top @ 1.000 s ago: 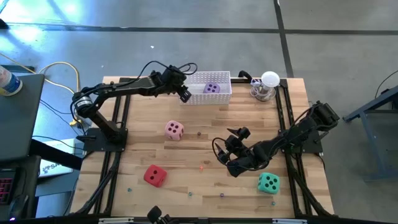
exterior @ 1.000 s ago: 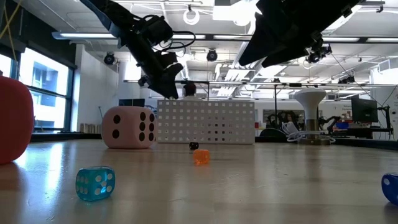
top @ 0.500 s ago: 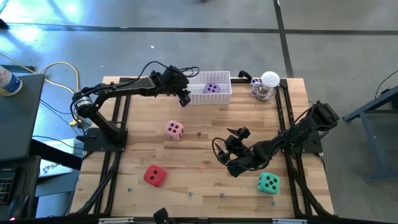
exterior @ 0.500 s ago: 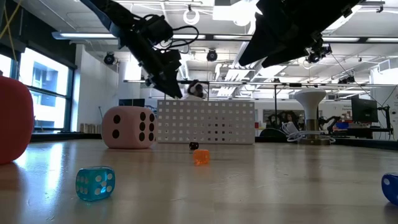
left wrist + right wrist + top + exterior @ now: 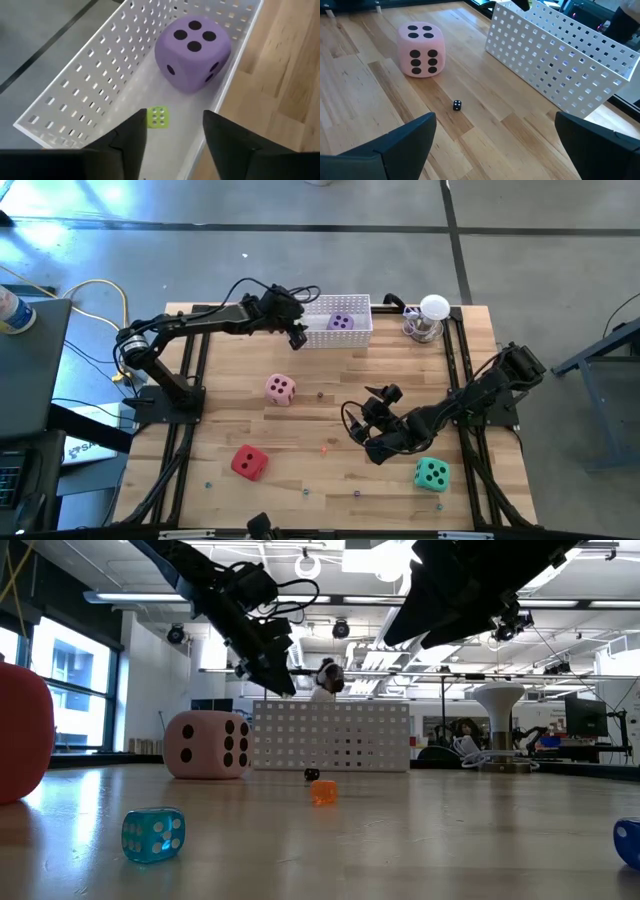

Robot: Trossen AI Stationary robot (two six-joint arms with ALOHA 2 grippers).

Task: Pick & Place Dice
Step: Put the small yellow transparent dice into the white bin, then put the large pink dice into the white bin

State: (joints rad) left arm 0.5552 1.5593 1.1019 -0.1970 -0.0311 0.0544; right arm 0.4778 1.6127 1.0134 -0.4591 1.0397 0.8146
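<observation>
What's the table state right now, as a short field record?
basket: white, perforated, far edge of table
in basket: purple die, small yellow-green die
left tool: open, over the basket, empty
right tool: open, above mid-table, empty
on table: pink die, red die, teal-green die

Left tool (image 5: 298, 335) over basket (image 5: 352, 338) — purple die (image 5: 341, 323) inside

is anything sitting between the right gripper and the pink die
Yes, a tiny black die. The right gripper is open and faces the pink die across the wood. The tiny black die lies roughly on that line.
</observation>
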